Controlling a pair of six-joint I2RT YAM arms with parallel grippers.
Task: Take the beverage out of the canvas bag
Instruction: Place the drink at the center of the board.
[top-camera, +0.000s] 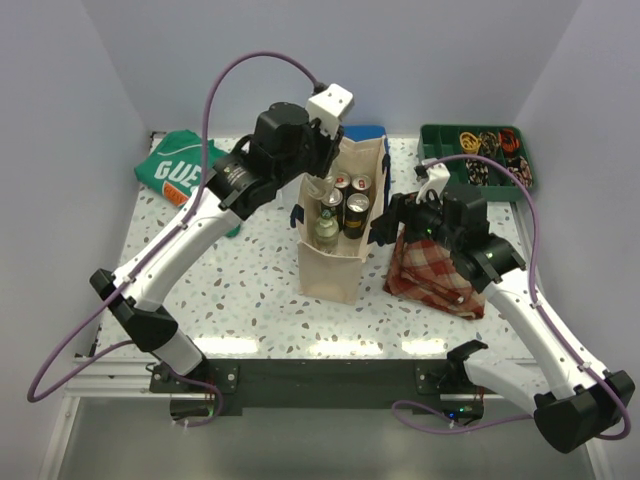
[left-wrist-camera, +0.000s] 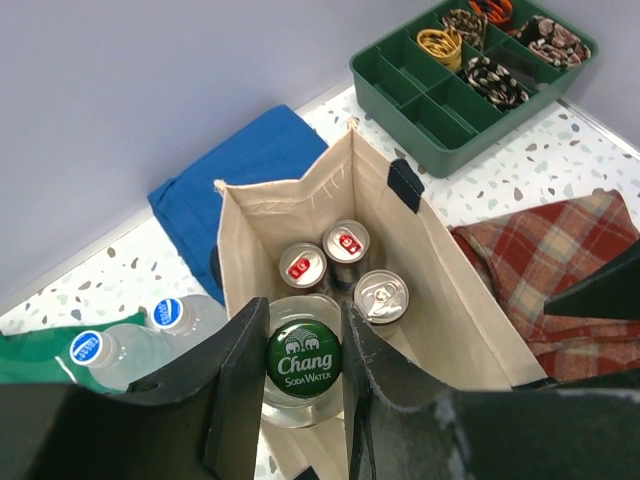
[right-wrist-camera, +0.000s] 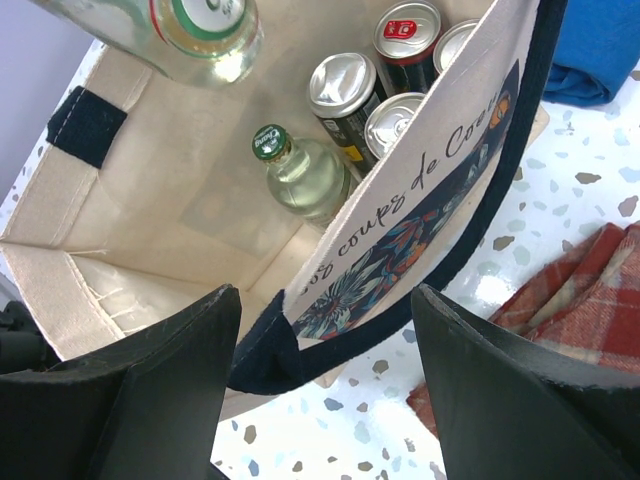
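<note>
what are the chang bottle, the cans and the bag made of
Chang bottle: looks like clear glass, see-through glossy body, green metal-looking cap.
Cans: metal, likely aluminium, shiny silver tops with pull tabs.
Canvas bag: matte cream woven cloth, with folds and stitched seams.

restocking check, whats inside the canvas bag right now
In the canvas bag: at least three cans and a green-capped bottle standing; the left tool holds a Chang soda bottle at its opening. What lies beneath them is hidden.
</note>
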